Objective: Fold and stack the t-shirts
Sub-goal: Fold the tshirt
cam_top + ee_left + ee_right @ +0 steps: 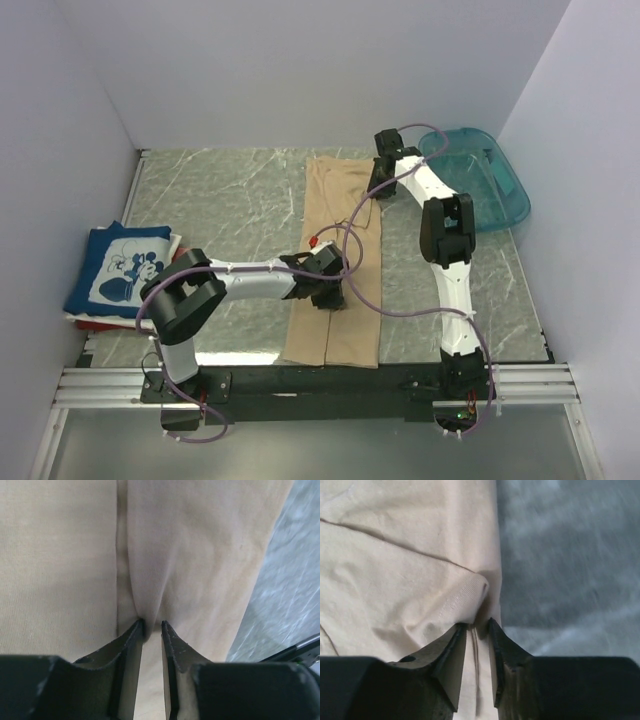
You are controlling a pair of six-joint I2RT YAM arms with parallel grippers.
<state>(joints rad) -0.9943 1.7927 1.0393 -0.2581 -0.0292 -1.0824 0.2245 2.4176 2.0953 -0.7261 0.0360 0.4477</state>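
we see a translucent teal plastic tub (495, 195) sitting at the far right corner of the surface (230, 200) — a grey-green marbled top. plain white walls (300, 60) close it in, and a metal rail (110, 385) runs along its near edge.

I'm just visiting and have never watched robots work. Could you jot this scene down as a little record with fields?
Being folded: tan trousers, lying as a long narrow strip down the middle of the table
Left jaws: pinching a fold of the tan trousers in their near half
Right jaws: part open at the tan trousers' far right edge
Pile: navy shirt with a mouse print, on top of a red shirt, at the table's left side
Also there: teal tub, far right corner
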